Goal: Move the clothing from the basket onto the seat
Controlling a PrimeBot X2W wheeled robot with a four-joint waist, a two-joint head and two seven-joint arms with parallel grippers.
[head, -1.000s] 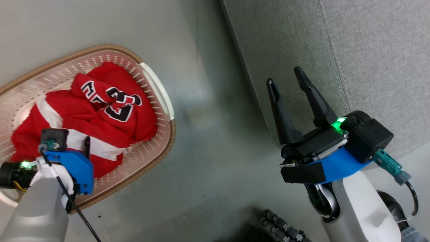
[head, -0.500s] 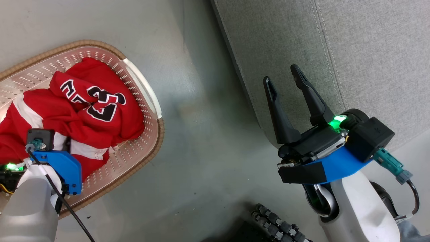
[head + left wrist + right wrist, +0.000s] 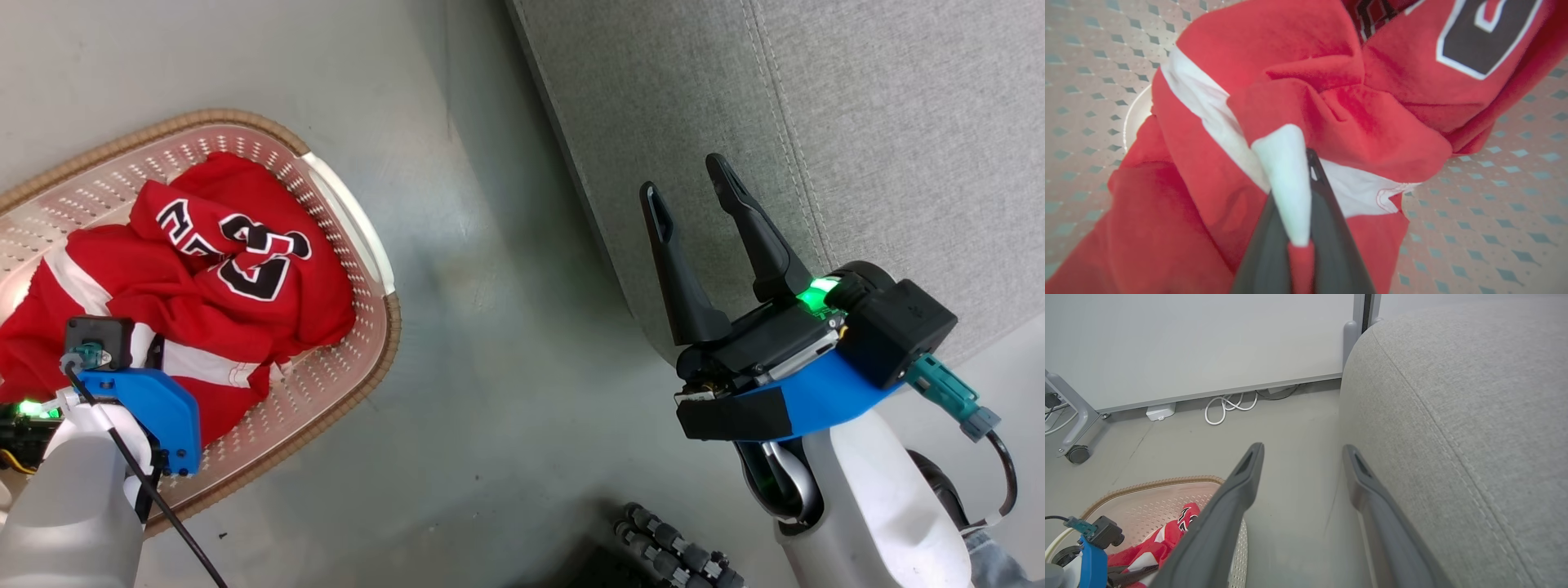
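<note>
The red clothing (image 3: 220,278) with white stripes and the number 23 lies crumpled in the cream perforated basket (image 3: 384,343) at the left of the head view. In the left wrist view my left gripper (image 3: 1306,171) is shut on a white-striped fold of the clothing (image 3: 1372,122), just above the basket floor (image 3: 1494,183). In the head view its fingers are mostly hidden under the blue wrist mount (image 3: 139,400). My right gripper (image 3: 684,180) hangs open and holds nothing, in front of the grey seat (image 3: 857,122). The right wrist view has the right gripper (image 3: 1302,449) between the basket (image 3: 1151,498) and the seat (image 3: 1453,416).
Bare grey floor (image 3: 506,327) separates basket and seat. A white cable (image 3: 1229,406) lies coiled along the wall, near a wheeled frame's caster (image 3: 1077,453). A black ribbed part (image 3: 669,547) sits at the bottom of the head view.
My left gripper has closed from open onto a fold of the clothing. The head camera shifted a little. The right arm kept its pose.
</note>
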